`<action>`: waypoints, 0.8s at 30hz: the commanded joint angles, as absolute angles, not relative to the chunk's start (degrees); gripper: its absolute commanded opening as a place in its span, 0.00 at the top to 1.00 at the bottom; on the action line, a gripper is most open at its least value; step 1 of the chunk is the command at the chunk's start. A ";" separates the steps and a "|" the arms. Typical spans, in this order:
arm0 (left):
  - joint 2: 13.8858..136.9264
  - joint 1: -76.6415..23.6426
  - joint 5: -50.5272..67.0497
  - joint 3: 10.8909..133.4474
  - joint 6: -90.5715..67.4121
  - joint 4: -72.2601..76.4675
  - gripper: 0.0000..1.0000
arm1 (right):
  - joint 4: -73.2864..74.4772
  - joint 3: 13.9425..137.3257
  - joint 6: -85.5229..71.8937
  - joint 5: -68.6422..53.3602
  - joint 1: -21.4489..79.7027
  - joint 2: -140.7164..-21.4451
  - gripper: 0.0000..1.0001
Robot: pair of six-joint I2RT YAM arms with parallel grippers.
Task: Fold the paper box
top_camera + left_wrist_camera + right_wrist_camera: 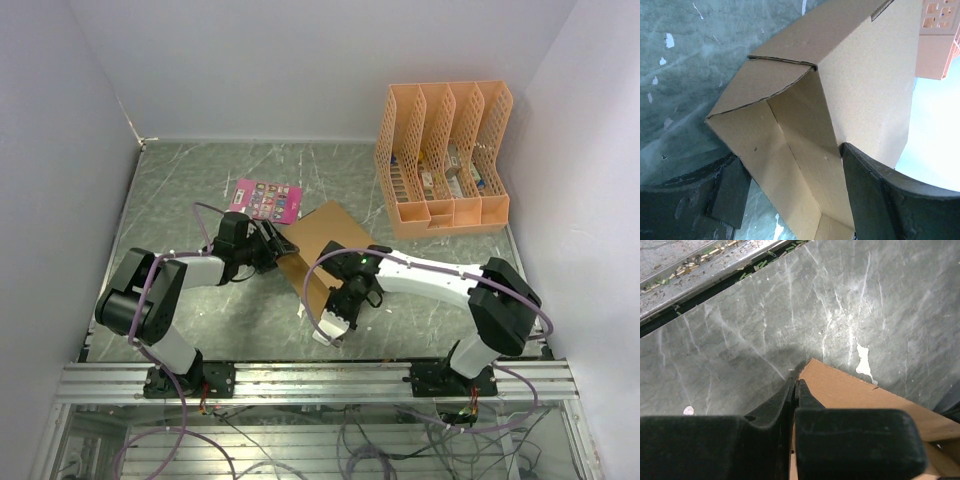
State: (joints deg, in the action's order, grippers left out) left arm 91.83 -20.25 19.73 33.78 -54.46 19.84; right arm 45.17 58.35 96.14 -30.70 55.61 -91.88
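Observation:
The paper box [318,238] is brown corrugated cardboard, partly folded, lying mid-table between the two arms. My left gripper [270,246] reaches in from its left side. In the left wrist view, a raised wall and a curved flap of the box [805,130] stand between the fingers of my left gripper [791,155], which are set wide, one pad against each side. My right gripper [331,325] is at the box's near end, partly hiding it. In the right wrist view, my right gripper [795,382] is shut, its tips at a corner of the flat cardboard [850,390].
An orange lattice file organizer [445,155] stands at the back right and shows in the left wrist view's corner [940,40]. A pink printed card [265,198] lies behind the box. The metal rail [705,275] of the table's near edge runs ahead of the right gripper.

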 commanded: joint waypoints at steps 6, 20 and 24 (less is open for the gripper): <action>94.61 -19.16 13.62 32.11 -50.28 10.20 0.22 | 56.15 64.60 101.85 -32.48 55.76 -96.50 1.00; 95.81 -19.16 13.83 32.19 -50.27 10.99 0.22 | 58.32 65.88 102.62 -29.46 57.72 -98.88 1.00; 96.15 -19.14 13.91 32.32 -50.27 11.23 0.23 | 59.46 66.61 102.95 -29.70 58.08 -99.70 1.00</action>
